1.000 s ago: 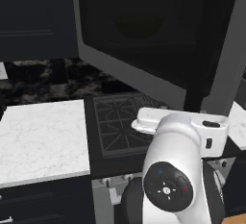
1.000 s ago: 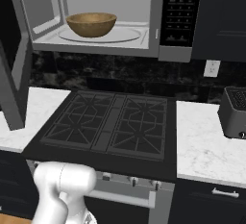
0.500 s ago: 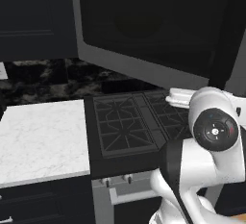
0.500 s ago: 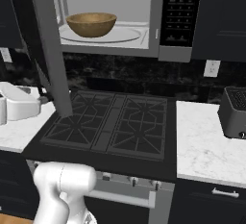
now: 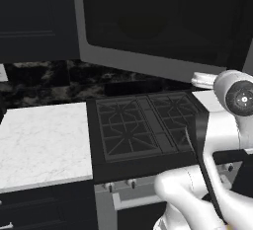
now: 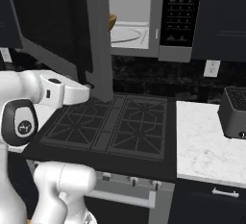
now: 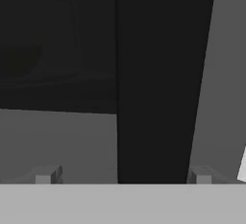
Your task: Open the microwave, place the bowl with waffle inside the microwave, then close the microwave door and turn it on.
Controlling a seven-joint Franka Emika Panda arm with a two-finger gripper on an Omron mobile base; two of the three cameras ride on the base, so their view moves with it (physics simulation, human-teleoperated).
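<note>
Room: a dark kitchen, with black cabinets (image 5: 34,17) and a black speckled backsplash (image 6: 158,76) behind a black gas stove (image 6: 115,127).
Counters: white marble counter (image 5: 42,142) on my left of the stove, another marble counter (image 6: 204,146) on my right.
Toaster: a dark toaster (image 6: 234,112) sits on the right counter, near the wall.
Microwave: the microwave (image 6: 161,18) hangs above the stove, its black button panel (image 6: 181,11) on the right side of its front.
Microwave door: the microwave door (image 6: 72,31) stands swung partway out over the stove, hinged on the left; from the left base view I see its dark glass and grey lower frame (image 5: 148,63).
Bowl: the bowl (image 6: 111,22) sits inside the cavity on the pale turntable; just a tan edge of it shows past the door's grey edge.
Waffle: I cannot make it out in the bowl from here.
My gripper: my gripper (image 7: 124,176) is at the door's outer face, low down, near its free edge.
My fingers: spread fully apart, holding nothing; the tips (image 7: 47,175) stand on either side of the black vertical handle (image 7: 158,83), which runs up between them.
Contact: whether my tips touch the door panel, I cannot tell.
</note>
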